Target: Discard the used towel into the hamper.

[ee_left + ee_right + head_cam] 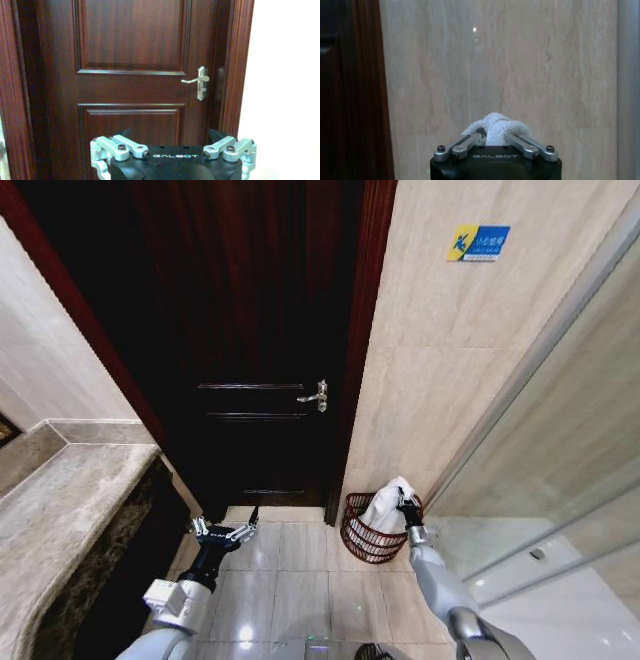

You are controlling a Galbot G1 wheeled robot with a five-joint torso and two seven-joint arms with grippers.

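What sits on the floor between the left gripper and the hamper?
Nothing: in the head view, bare floor tiles separate the open left gripper from the hamper.

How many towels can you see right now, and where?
1. A white terry towel is pinched in the right gripper, hanging over the dark reddish-brown wire hamper on the floor by the wall. Others could lie hidden inside the hamper.
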